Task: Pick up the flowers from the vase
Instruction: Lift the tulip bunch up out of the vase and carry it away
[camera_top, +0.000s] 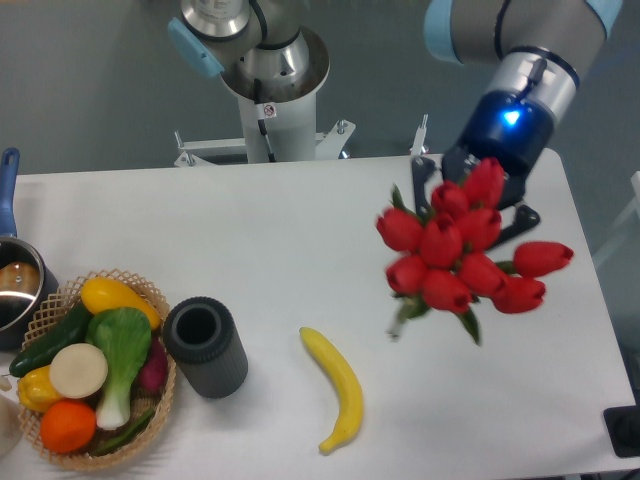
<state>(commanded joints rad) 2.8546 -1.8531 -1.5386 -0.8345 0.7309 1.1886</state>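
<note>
Above the table's (300, 240) right side, the hand (470, 195) grips the flowers (460, 255), lifted well clear of the vase (205, 347) standing beside the basket (60, 300)

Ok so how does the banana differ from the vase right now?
The banana is yellow, slim and curved; the vase is dark grey, ribbed and cylindrical. The banana lies flat on the table, while the vase stands with its empty round mouth up. The vase sits right beside the wicker basket; the banana lies alone. Both rest on the table.
</note>
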